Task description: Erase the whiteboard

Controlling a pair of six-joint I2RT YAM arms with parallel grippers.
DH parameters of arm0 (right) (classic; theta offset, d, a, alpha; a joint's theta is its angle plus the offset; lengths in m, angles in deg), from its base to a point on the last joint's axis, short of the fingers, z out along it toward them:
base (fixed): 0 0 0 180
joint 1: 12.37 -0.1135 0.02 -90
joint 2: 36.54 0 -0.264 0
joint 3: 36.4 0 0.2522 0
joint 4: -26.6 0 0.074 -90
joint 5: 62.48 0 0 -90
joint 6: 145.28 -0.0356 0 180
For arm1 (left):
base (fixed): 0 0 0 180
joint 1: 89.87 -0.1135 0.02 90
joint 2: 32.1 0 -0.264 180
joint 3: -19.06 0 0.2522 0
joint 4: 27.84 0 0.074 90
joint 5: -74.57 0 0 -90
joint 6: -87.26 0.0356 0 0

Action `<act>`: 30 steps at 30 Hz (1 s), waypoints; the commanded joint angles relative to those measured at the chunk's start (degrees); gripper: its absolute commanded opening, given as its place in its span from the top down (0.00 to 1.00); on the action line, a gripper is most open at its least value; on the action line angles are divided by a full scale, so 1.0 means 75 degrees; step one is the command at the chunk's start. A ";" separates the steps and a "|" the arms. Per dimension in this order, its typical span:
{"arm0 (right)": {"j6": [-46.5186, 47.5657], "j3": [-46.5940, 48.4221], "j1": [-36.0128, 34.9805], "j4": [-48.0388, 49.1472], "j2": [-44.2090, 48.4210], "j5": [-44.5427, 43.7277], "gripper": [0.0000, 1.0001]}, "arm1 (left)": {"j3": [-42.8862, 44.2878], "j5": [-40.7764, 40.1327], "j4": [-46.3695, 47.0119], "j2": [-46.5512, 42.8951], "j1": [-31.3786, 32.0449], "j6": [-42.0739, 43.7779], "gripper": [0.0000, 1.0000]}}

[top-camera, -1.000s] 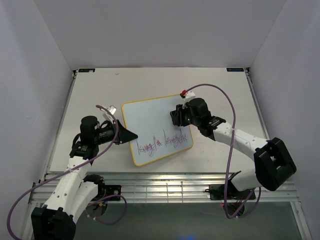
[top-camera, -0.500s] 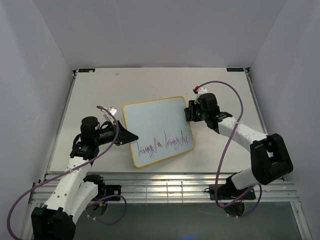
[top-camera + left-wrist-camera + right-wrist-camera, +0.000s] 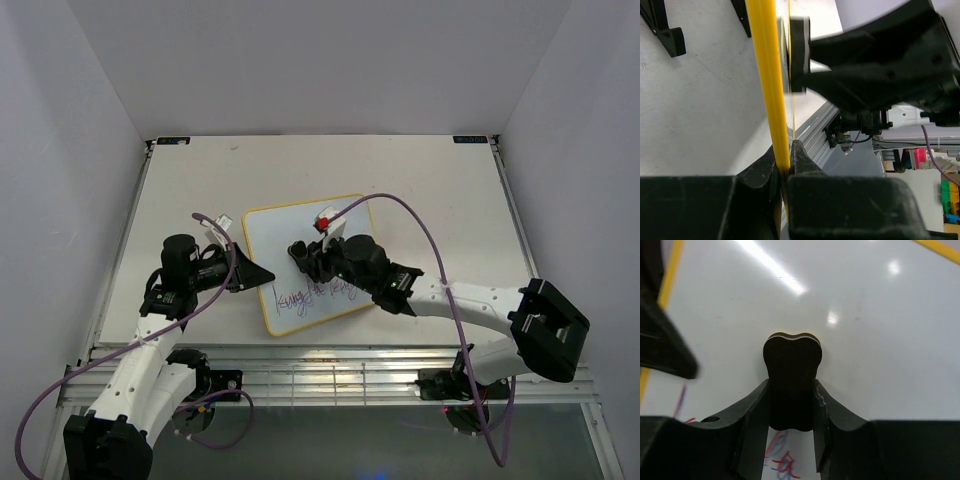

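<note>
The whiteboard lies tilted mid-table, with a yellow frame and red-purple handwriting along its near part. My left gripper is shut on the board's left edge; in the left wrist view the yellow frame runs between the jaws of that gripper. My right gripper is shut on a small black eraser over the board's left-middle, just above the writing. In the right wrist view the eraser sticks out between the jaws of that gripper over the white surface, with writing beneath.
White walls enclose the table on three sides. An aluminium rail runs along the near edge. A purple cable loops above the right arm. The board's black feet show underneath in the left wrist view.
My right arm has swung from the board's right edge leftward across the board with the eraser, to its left-middle. The left gripper and the board have stayed put.
</note>
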 commanded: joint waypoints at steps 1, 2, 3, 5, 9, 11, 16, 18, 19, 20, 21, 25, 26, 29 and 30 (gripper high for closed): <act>-0.0508 0.0141 -0.0763 0.0498 -0.0330 0.0512 0.81 | 0.0116 0.1059 0.0786 -0.0219 0.0292 0.0756 1.00; -0.0554 0.0107 -0.0740 0.0323 -0.0272 0.0047 0.81 | 0.0116 0.1012 0.0774 -0.0219 0.0292 0.0768 1.00; -0.0531 0.0049 -0.0694 0.0228 -0.0213 -0.0155 0.81 | 0.0127 0.0965 0.0739 -0.0231 0.0304 0.0768 1.00; -0.0589 -0.0325 -0.0286 0.0088 0.0008 -0.0216 0.81 | 0.0128 0.0942 0.0750 -0.0254 0.0292 0.0768 1.00; -0.0801 -0.1333 0.0536 -0.0111 0.0536 -0.0623 0.81 | 0.0127 0.0977 0.0739 -0.0243 0.0292 0.0779 1.00; -0.0999 -0.1940 0.1142 -0.0241 0.0840 -0.0719 0.81 | 0.0128 0.0988 0.0750 -0.0243 0.0292 0.0779 1.00; -0.1223 -0.2881 0.2410 -0.0311 0.1345 -0.0439 0.81 | 0.0127 0.0941 0.0727 -0.0278 0.0292 0.0768 1.00; -0.1106 -0.3022 0.2471 -0.0323 0.1486 -0.0380 0.81 | 0.0116 0.0918 0.0727 -0.0301 0.0292 0.0768 1.00; -0.1024 -0.3022 0.2459 -0.0277 0.1510 -0.0252 0.82 | 0.0127 0.0906 0.0738 -0.0301 0.0292 0.0756 1.00; -0.1000 -0.3011 0.2413 -0.0149 0.1522 0.0225 0.82 | 0.0116 0.0895 0.0739 -0.0313 0.0292 0.0756 1.00; -0.1000 -0.3011 0.2343 0.0027 0.1510 0.0438 0.82 | 0.0127 0.0860 0.0739 -0.0301 0.0292 0.0744 1.00; -0.0661 -0.2451 0.0732 0.0648 0.1230 0.0617 0.83 | 0.0128 0.0824 0.0704 -0.0208 0.0292 0.0744 1.00; -0.0614 -0.2297 0.0412 0.0742 0.1159 0.0431 0.83 | 0.0139 0.0789 0.0692 -0.0184 0.0292 0.0756 1.00; -0.0508 -0.1816 -0.0866 0.1221 0.0796 0.0079 0.84 | 0.0139 0.0777 0.0668 -0.0126 0.0292 0.0768 1.00; -0.0496 -0.1699 -0.1159 0.1351 0.0679 -0.0062 0.84 | 0.0151 0.0777 0.0657 -0.0114 0.0304 0.0768 1.00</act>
